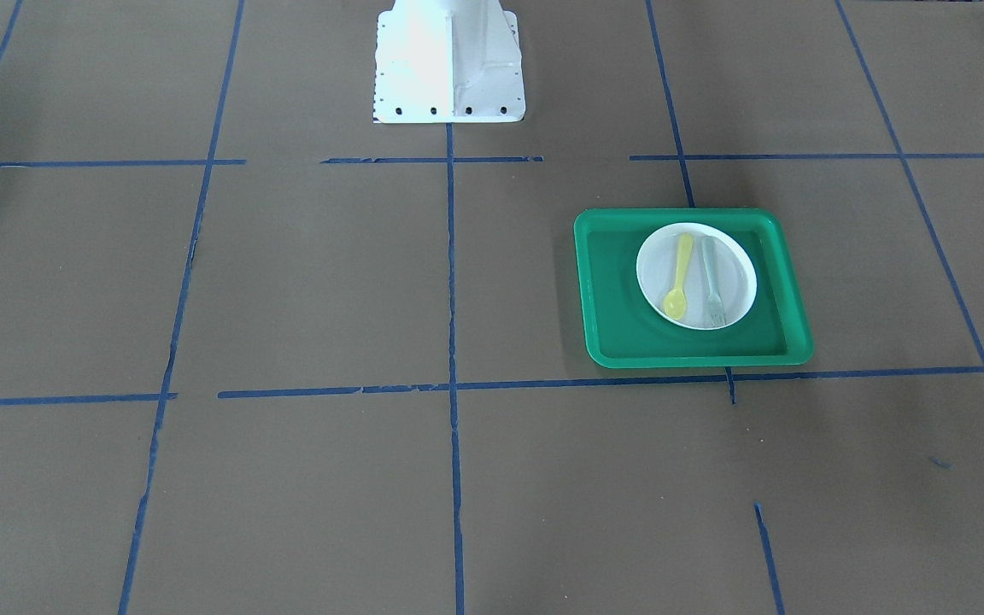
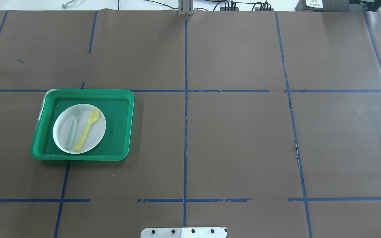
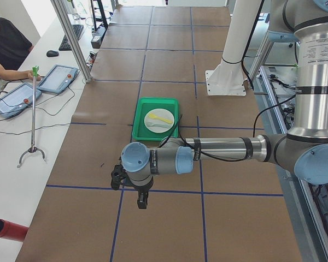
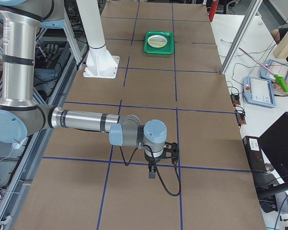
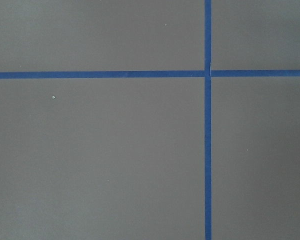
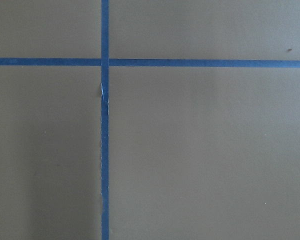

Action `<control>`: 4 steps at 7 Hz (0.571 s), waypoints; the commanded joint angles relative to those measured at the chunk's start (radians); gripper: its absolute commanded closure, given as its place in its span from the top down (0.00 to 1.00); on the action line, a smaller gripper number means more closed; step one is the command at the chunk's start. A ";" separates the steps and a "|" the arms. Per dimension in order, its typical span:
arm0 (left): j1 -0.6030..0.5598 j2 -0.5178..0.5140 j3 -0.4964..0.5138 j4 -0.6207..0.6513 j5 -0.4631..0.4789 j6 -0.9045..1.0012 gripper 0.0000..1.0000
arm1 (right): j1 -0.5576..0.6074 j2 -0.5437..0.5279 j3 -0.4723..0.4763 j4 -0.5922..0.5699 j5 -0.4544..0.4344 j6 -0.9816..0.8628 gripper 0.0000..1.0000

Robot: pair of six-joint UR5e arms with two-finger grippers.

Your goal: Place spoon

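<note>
L arm pose: near arm in the ext. left view; upper arm upright, forearm level over the table [image 2: 236, 138], wrist turned down above a blue tape line [image 5: 207, 150].
L gripper [image 3: 130, 184]: hangs above the paper, well apart from the tray; seen in a side view only, so cannot tell whether the claw is apart or together.
R arm pose: near arm in the ext. right view; same shape, forearm level, wrist down over a tape crossing.
R gripper [image 4: 162, 158]: side view only; claw state cannot be told.
Wrist cams: both show only brown paper w/ crossing tape; no fingers in frame.
Spoon [image 2: 87, 130]: 1, yellow; lies flat on the plate, bowl away from the robot, handle toward it, slightly slanted; on the robot's right of the fork, close beside it.
Fork [image 2: 72, 127]: 1, pale grey-green, tines away from the robot.
Plate [image 2: 96, 135]: 1, white, round, inside the tray.
Tray [image 2: 117, 125]: 1, green, on the robot's left half of the table.
Arms: 2.
</note>
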 commanded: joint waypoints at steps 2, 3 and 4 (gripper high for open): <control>0.001 -0.003 -0.012 -0.008 -0.001 0.000 1.00 | 0.000 0.000 0.000 -0.001 0.000 0.000 1.00; 0.002 -0.014 -0.013 -0.009 -0.001 0.000 1.00 | 0.000 0.000 0.000 -0.001 0.000 0.000 1.00; 0.004 -0.015 -0.061 -0.006 0.003 -0.014 1.00 | 0.000 0.000 0.000 -0.001 0.000 -0.001 1.00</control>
